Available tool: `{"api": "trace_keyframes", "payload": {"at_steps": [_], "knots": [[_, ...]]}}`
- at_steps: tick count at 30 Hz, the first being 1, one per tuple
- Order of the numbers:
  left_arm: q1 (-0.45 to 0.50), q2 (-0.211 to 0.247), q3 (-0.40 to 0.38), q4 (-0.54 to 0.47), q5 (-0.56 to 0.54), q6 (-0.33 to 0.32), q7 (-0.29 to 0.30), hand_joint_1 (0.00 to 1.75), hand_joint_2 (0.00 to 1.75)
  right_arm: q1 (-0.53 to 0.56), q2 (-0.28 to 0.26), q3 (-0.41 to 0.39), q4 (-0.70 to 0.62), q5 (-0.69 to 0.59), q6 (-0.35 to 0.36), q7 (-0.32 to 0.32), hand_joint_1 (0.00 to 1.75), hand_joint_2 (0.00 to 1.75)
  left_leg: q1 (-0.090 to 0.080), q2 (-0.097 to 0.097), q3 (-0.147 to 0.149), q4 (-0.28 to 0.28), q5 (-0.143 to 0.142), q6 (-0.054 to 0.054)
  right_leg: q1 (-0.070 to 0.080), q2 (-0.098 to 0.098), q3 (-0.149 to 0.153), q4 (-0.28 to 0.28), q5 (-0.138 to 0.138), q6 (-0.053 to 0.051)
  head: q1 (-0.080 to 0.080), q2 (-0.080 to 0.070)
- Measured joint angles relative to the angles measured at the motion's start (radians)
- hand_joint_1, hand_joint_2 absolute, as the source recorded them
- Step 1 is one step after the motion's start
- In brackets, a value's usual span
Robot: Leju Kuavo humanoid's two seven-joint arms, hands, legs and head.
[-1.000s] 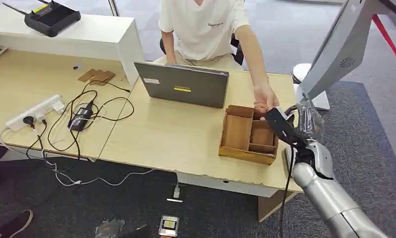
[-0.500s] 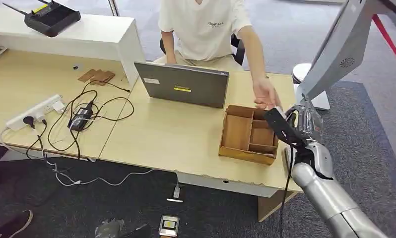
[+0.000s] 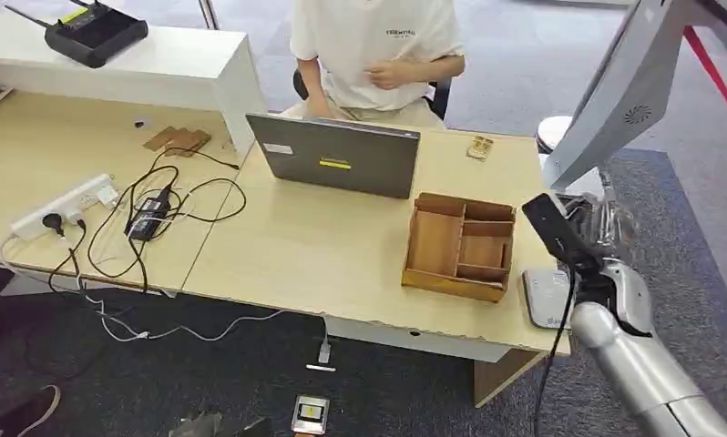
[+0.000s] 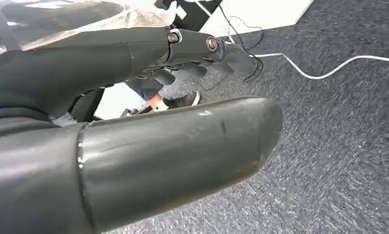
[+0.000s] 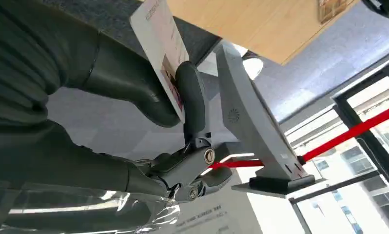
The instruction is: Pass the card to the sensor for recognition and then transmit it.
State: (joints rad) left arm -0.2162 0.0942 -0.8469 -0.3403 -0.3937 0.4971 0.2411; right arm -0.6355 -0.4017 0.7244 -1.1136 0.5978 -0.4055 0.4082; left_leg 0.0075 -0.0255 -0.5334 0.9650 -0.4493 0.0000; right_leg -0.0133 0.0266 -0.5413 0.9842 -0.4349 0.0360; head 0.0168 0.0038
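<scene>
My right hand (image 5: 109, 92) pinches a white card (image 5: 164, 46) with a small picture on it between the thumb and a finger. In the head view that hand (image 3: 599, 238), wrapped in clear film, hovers past the desk's right end, just below the grey slanted sensor terminal (image 3: 619, 96). Seen from the right wrist, the terminal (image 5: 246, 112) stands on its base a short way beyond the card, not touching it. My left hand (image 4: 134, 122) hangs over dark carpet with its fingers stretched out and nothing in them.
A wooden compartment box (image 3: 460, 246) sits on the desk (image 3: 323, 255) beside my right hand, with a white pad (image 3: 544, 298) at the desk corner. A grey laptop (image 3: 334, 155) and a seated person (image 3: 373, 45) are behind it. Cables and a power strip (image 3: 64, 205) lie at the left.
The person's hand has pulled back from the wooden box to their chest. My right hand has moved right, away from the box and toward the terminal.
</scene>
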Motion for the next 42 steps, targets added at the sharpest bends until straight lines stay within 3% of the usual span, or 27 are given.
{"api": "trace_keyframes", "payload": {"at_steps": [6,13,42], "knots": [[0.016,0.003,0.014,0.000,0.024,0.020,-0.005,0.00,0.00,0.033,-0.059,-0.042,-0.059,-0.007,0.019,0.021,1.75,1.75,0.000,0.000,0.000,0.000,0.000,0.000,0.000,0.000,0.000,0.000,0.000,0.000,0.000,0.000],[0.023,0.008,0.024,0.000,0.031,0.026,-0.011,0.00,0.00,0.077,-0.083,-0.056,-0.073,-0.040,0.035,0.019,1.75,1.75,0.000,0.000,0.000,0.000,0.000,0.000,0.000,0.000,0.000,0.001,0.000,0.000,0.000,0.000],[0.022,0.010,0.024,0.000,0.042,0.018,0.000,0.00,0.00,0.115,-0.020,-0.037,0.049,-0.041,0.075,-0.012,1.75,1.75,0.000,0.000,0.000,0.000,0.000,0.000,0.000,0.000,0.000,0.001,0.000,0.000,0.000,0.000]]}}
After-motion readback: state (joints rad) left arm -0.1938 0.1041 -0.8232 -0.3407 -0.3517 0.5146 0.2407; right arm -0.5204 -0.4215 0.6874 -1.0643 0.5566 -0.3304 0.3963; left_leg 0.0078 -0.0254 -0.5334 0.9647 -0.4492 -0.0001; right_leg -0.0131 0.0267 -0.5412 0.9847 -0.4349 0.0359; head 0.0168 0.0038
